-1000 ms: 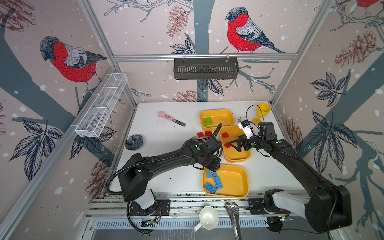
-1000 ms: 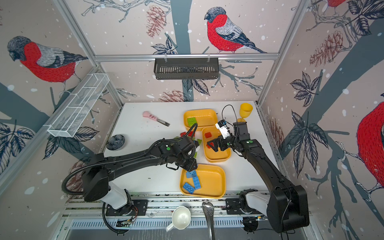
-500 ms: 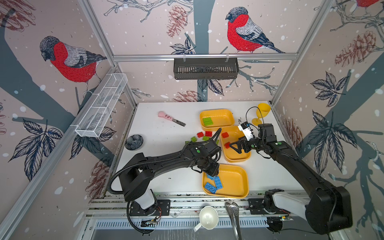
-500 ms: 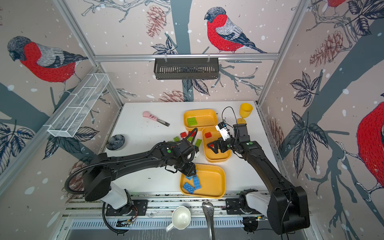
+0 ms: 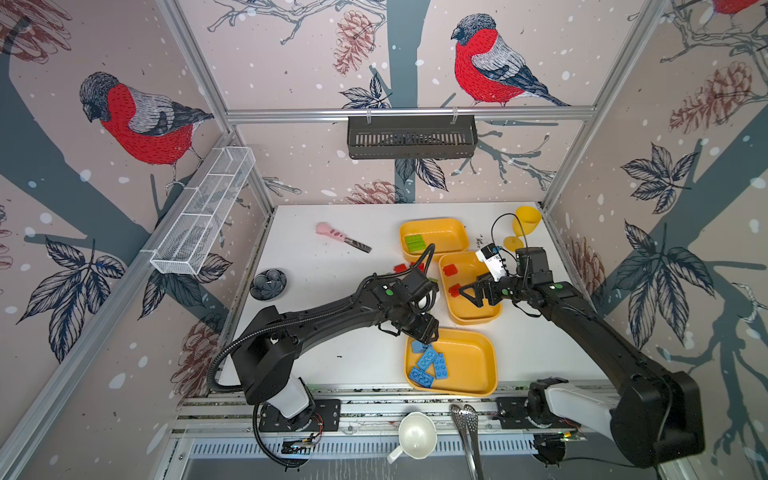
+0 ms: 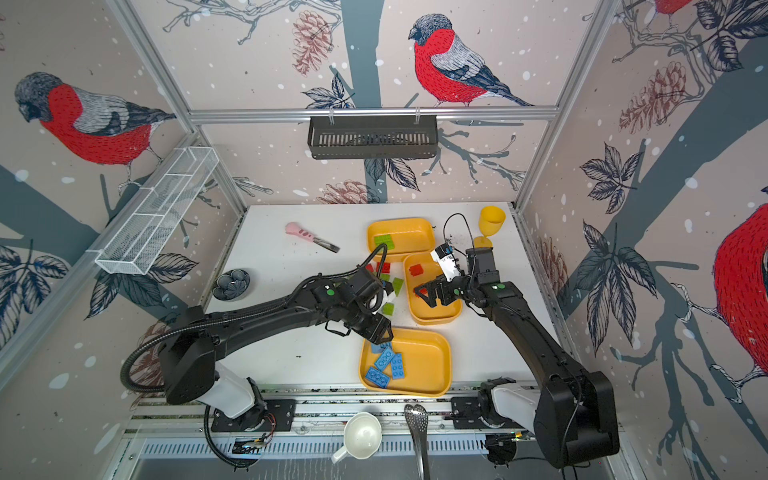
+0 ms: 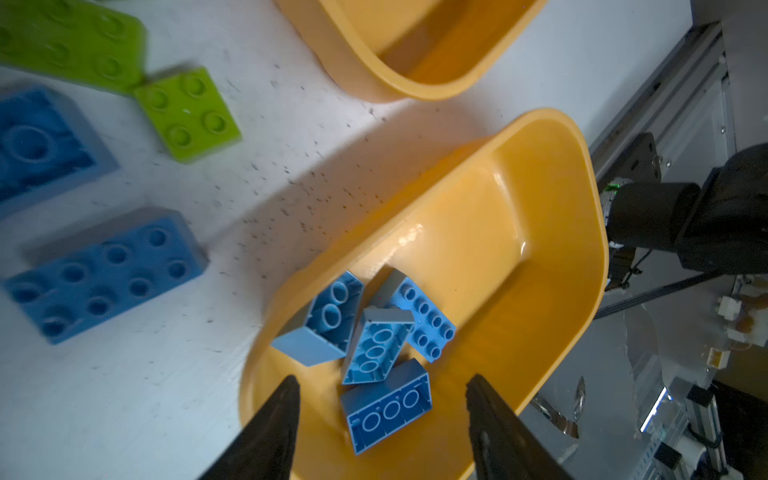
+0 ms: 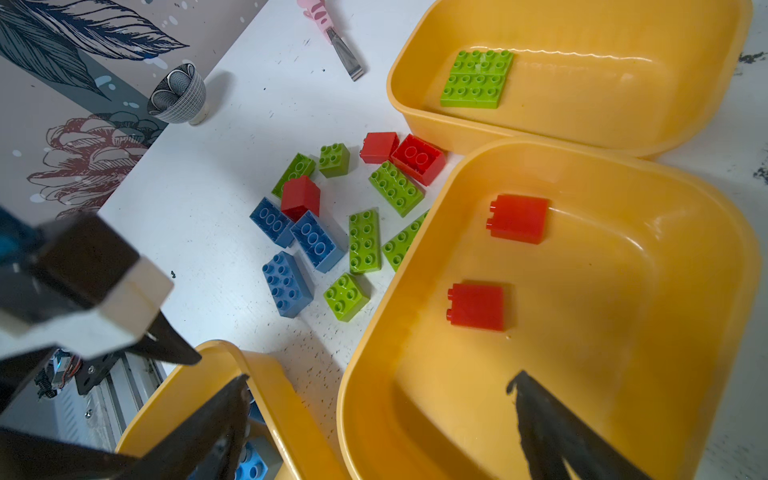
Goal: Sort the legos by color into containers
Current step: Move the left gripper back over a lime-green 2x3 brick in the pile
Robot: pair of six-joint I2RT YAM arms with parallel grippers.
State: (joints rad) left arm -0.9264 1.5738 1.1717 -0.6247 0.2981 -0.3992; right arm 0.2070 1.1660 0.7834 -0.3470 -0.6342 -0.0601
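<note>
My left claw (image 7: 382,380) hangs spread and empty above the blue legos (image 7: 374,345) heaped in the near tray (image 7: 540,208). My right claw (image 8: 379,379), spread wide, hovers over the middle tray (image 8: 623,332), two red legos (image 8: 517,218) lying ahead of its tips. Beyond them the far tray (image 8: 623,104) holds flat green legos (image 8: 478,79); loose legos (image 8: 365,241) lie on the table (image 8: 208,166) beside that claw.

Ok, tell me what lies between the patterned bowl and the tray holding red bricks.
Unsorted red, green and blue bricks lie between the bowl and that tray, seen in the right wrist view.
</note>
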